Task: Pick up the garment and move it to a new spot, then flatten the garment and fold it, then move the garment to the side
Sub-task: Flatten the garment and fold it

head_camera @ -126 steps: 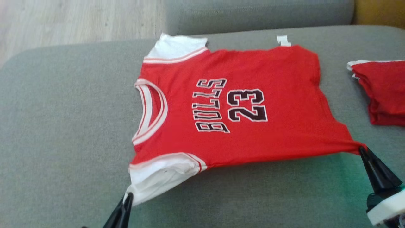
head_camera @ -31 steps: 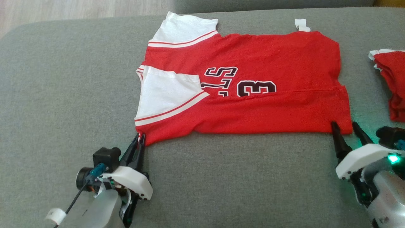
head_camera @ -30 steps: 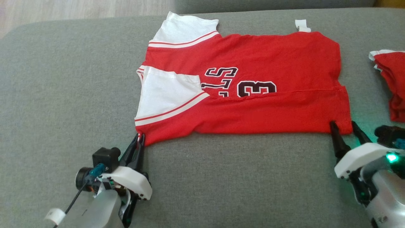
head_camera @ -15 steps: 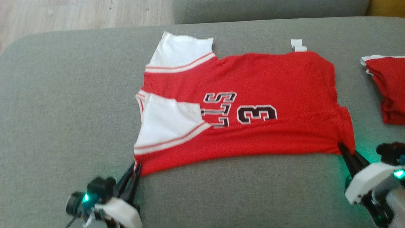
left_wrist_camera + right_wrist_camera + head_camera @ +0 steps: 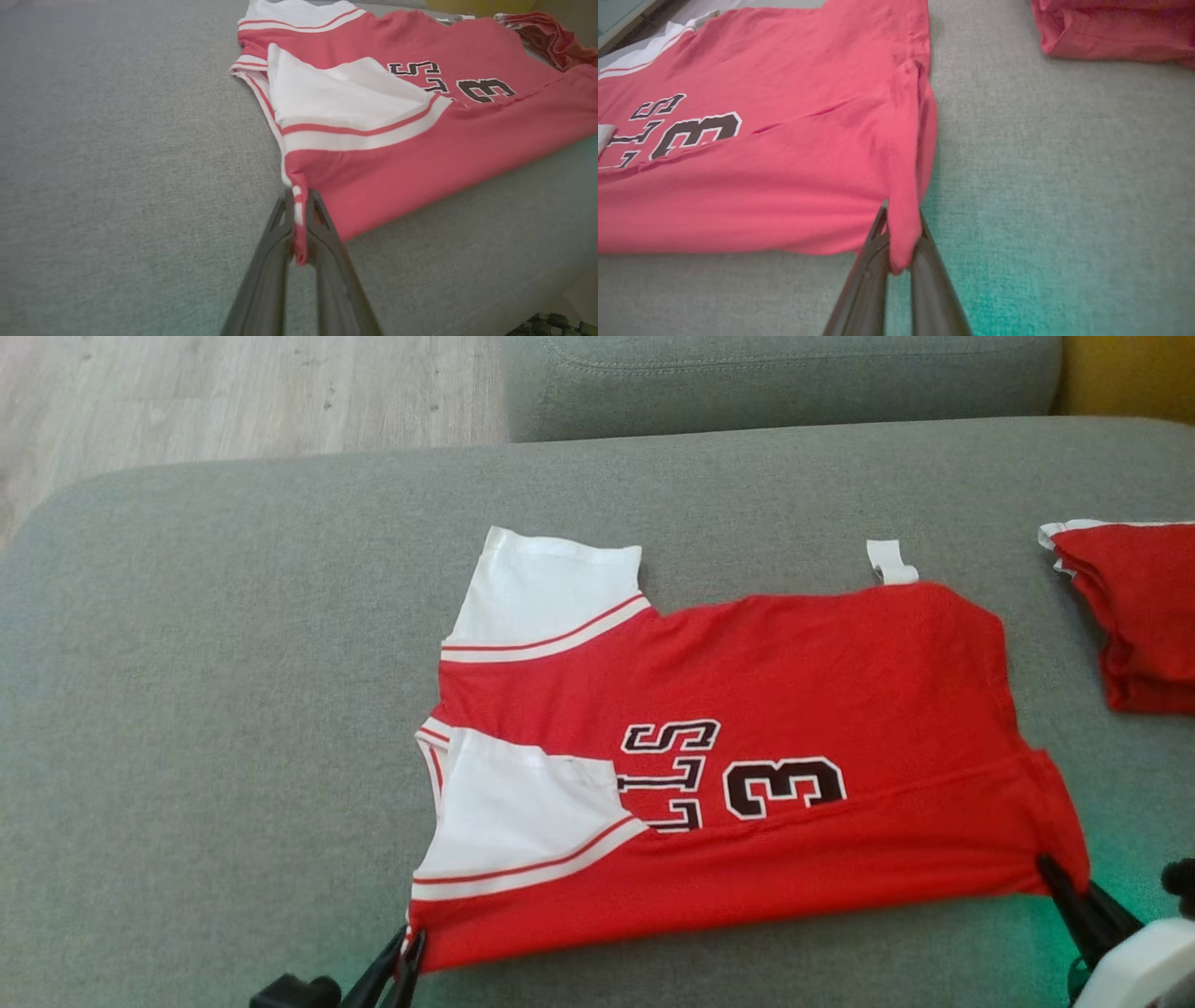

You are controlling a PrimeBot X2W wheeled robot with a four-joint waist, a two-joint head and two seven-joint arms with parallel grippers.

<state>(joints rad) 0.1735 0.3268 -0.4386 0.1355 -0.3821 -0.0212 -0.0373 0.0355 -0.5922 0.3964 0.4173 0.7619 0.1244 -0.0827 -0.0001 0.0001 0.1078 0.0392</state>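
The garment (image 5: 803,681) is a red jersey with white sleeves and black lettering, lying on the grey cushion with its near long edge folded up over the print. My left gripper (image 5: 409,945) is shut on the garment's near left corner (image 5: 299,219), by the white sleeve (image 5: 341,93). My right gripper (image 5: 1053,875) is shut on the near right corner (image 5: 903,233) of the garment (image 5: 761,154), pinching the folded hem. Both held corners rise a little off the cushion.
A second red garment (image 5: 1139,616) lies bunched at the right edge of the grey cushion (image 5: 215,709); it also lies in the right wrist view (image 5: 1111,28). A grey backrest (image 5: 775,378) runs behind. Wooden floor (image 5: 233,392) lies beyond the far left.
My right gripper, open a second ago at the near right corner, has shut on it. My grippers have drawn the jersey nearer, so it sits lower in the picture. The near edge is pulled taut.
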